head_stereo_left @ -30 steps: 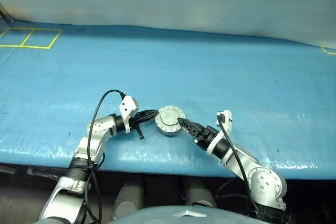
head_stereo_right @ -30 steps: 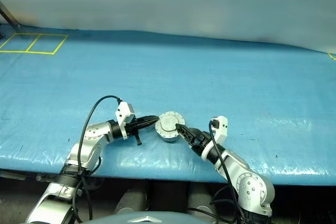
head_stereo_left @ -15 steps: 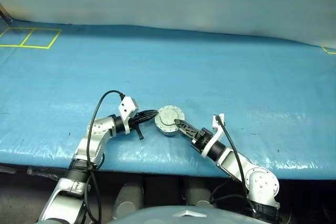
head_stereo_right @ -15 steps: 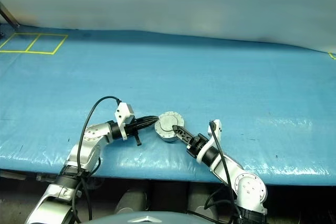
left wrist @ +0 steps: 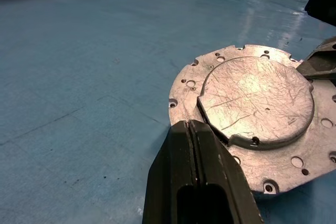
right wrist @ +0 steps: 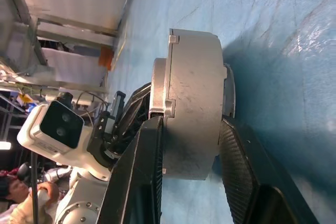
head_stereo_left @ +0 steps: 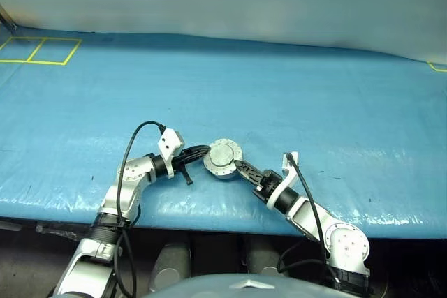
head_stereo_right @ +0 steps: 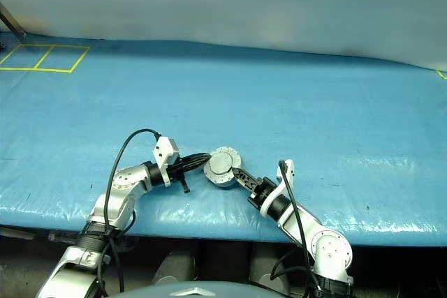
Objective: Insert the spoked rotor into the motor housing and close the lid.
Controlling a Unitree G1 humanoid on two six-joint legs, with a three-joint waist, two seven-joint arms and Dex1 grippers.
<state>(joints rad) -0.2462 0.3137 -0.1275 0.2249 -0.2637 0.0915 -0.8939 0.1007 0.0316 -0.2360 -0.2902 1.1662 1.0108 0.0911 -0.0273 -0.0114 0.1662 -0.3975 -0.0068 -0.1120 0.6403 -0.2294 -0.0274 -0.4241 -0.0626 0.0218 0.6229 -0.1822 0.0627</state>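
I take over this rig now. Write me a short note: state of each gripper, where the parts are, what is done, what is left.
Left gripper: shut, holding nothing, tips against the edge of the lid.
Right gripper: one finger above and one below the motor housing, clamping lid and housing together; whether the grip is tight, I cannot tell.
Parts: housing sits on the blue table cover, near the front edge, between the two grippers.
Done: lid is down on the housing, plain grey face up. The rotor is presumably inside.
Left: check the lid is fully seated, then release.
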